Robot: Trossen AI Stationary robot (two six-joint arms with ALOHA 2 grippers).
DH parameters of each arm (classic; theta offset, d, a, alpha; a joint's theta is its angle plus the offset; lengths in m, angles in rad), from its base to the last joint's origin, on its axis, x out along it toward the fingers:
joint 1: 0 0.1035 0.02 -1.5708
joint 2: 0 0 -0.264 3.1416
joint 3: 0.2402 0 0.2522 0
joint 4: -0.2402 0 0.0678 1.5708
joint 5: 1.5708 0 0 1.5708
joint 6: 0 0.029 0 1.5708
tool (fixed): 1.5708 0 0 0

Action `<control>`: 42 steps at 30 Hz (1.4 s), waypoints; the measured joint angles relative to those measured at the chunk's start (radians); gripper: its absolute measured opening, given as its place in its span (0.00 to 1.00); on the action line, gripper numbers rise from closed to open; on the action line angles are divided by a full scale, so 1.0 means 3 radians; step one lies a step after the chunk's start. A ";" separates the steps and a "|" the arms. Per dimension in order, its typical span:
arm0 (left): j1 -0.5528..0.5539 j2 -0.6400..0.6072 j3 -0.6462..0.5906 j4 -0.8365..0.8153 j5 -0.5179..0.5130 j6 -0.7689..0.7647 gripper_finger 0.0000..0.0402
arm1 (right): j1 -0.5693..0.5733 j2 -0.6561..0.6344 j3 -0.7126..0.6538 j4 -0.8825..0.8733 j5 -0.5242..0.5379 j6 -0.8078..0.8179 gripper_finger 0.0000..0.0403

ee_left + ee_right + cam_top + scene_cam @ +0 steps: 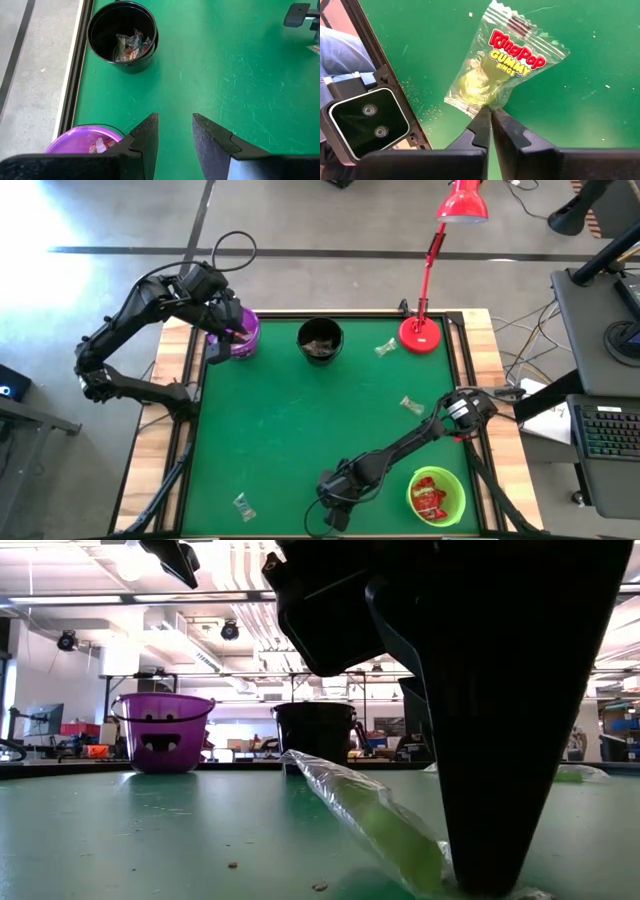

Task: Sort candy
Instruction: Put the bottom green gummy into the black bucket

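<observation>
The green felt table top [300, 440] carries all; at its 6 o'clock edge the right gripper [491, 112] is pressed down, its dark fingers [507, 131] clenched on the edge of a clear-wrapped green gummy ring candy [505, 62] tilted with its far end raised; at 11 o'clock the left gripper [174, 125] hangs over the purple plastic bucket [243, 335], jaws parted and holding nothing; a black round bucket [320, 340] with mixed sweets stands at 12 o'clock; a lime-green bowl [437, 495] of red-wrapped sweets sits at 5 o'clock.
</observation>
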 joint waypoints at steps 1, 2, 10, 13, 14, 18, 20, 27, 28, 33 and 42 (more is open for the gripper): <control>0.0000 0.0000 0.0000 0.0001 0.0000 0.0000 0.25 | 0.0000 -0.0004 0.0000 -0.0001 0.0000 -0.0001 0.02; 0.0001 0.0000 0.0000 0.0001 -0.0001 0.0000 0.25 | 0.0000 -0.0011 0.0000 -0.0004 0.0001 -0.0003 0.02; 0.0001 0.0000 0.0000 0.0013 -0.0001 -0.0001 0.25 | 0.0002 -0.0219 0.0021 -0.0167 0.0018 -0.0059 0.02; 0.0000 0.0000 0.0000 0.0014 0.0000 0.0000 0.25 | 0.0001 -0.0277 0.0022 -0.0196 0.0038 -0.0081 0.02; 0.0000 0.0000 0.0000 0.0014 0.0000 0.0000 0.25 | 0.0001 -0.0283 0.0022 -0.0202 0.0037 -0.0091 0.02; 0.0001 0.0000 0.0000 0.0018 0.0000 -0.0001 0.25 | 0.0001 -0.0297 0.0022 -0.0206 0.0041 -0.0149 0.02; 0.0000 0.0000 0.0000 0.0019 0.0000 0.0000 0.25 | 0.0001 -0.0299 0.0012 -0.0197 0.0087 -0.0183 0.02; 0.0001 0.0000 0.0000 0.0022 0.0000 -0.0001 0.25 | -0.0011 -0.0270 -0.0015 -0.0218 0.0134 -0.0210 0.02; 0.0000 0.0000 0.0000 0.0022 0.0000 -0.0001 0.25 | -0.0019 -0.0270 -0.0016 -0.0220 0.0102 -0.0229 0.03; 0.0000 0.0000 0.0000 0.0023 0.0000 -0.0004 0.25 | -0.0058 -0.0268 -0.0018 -0.0220 0.0010 -0.0323 0.08; 0.0000 0.0000 0.0000 0.0023 0.0004 -0.0037 0.25 | -0.0060 -0.0255 -0.0018 -0.0221 0.0029 -0.0448 0.25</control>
